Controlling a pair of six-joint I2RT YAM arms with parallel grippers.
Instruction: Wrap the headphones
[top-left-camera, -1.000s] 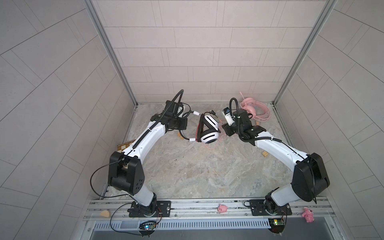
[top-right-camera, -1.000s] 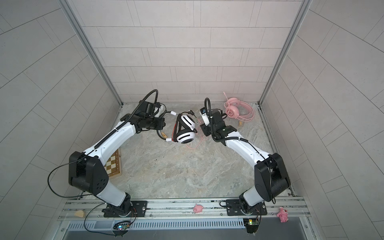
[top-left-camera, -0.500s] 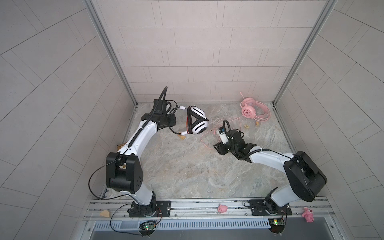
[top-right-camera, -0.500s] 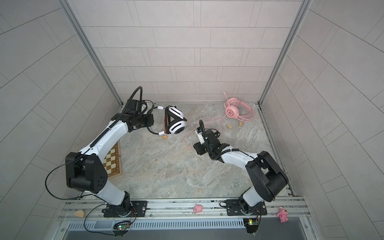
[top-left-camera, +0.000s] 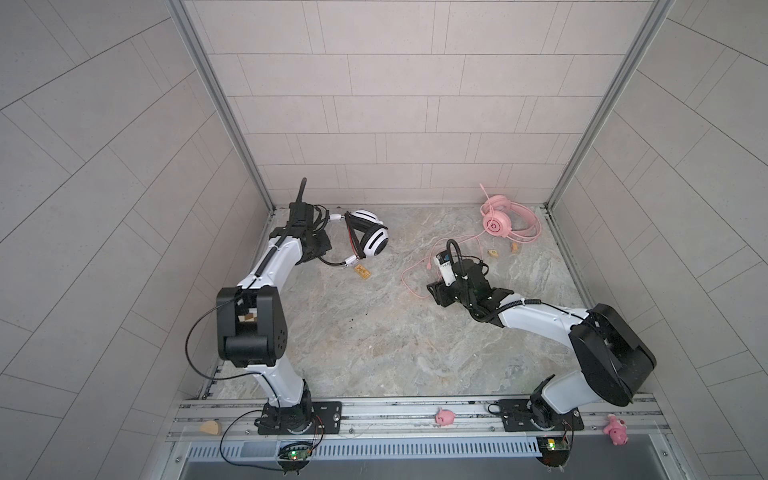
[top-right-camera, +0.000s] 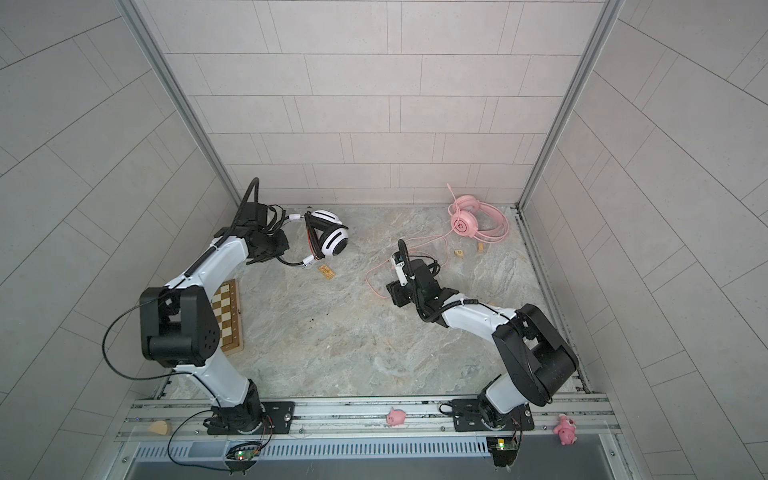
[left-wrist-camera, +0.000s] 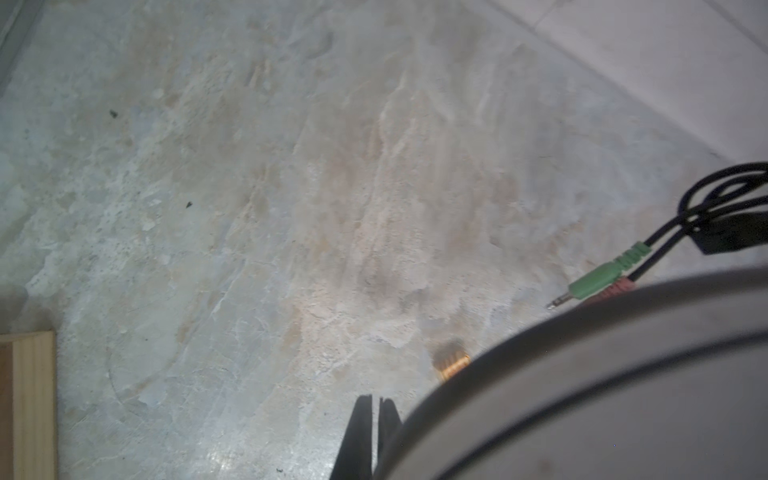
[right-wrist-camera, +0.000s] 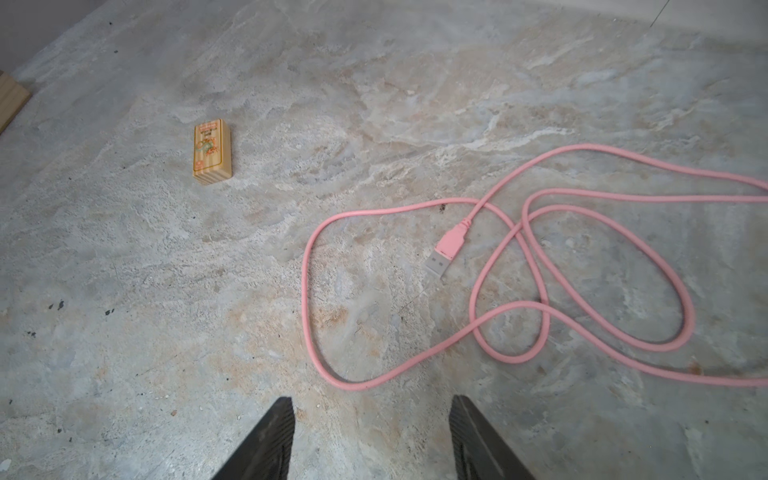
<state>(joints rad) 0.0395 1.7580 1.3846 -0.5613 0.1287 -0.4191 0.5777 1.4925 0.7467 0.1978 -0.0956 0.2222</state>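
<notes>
The white headphones (top-left-camera: 372, 240) (top-right-camera: 332, 240) with black stripes hang at the back left, their black cable wound round the band. My left gripper (top-left-camera: 332, 244) (top-right-camera: 286, 245) (left-wrist-camera: 376, 401) is shut and carries them; the headband fills the lower right of the left wrist view beside the jaws, and a green jack plug (left-wrist-camera: 598, 282) dangles. The pink headphones (top-left-camera: 505, 218) (top-right-camera: 473, 222) lie at the back right. Their pink cable (right-wrist-camera: 306, 291) lies in loose loops on the floor, its USB plug (right-wrist-camera: 442, 257) free. My right gripper (top-left-camera: 434, 289) (top-right-camera: 392, 293) (right-wrist-camera: 372, 405) is open and empty, just short of the nearest loop.
A printed wooden block (top-left-camera: 362, 272) (right-wrist-camera: 212, 151) lies below the white headset. Two small wooden cubes (top-left-camera: 493, 252) sit near the pink headset. A chessboard (top-right-camera: 226, 316) lies under the left arm. Pink pig toys (top-left-camera: 444, 417) sit on the front rail. Tiled walls close three sides.
The left arm has carried the white headphones from the middle to the back left. The right gripper has let go of them, drawn back and come down near the pink cable.
</notes>
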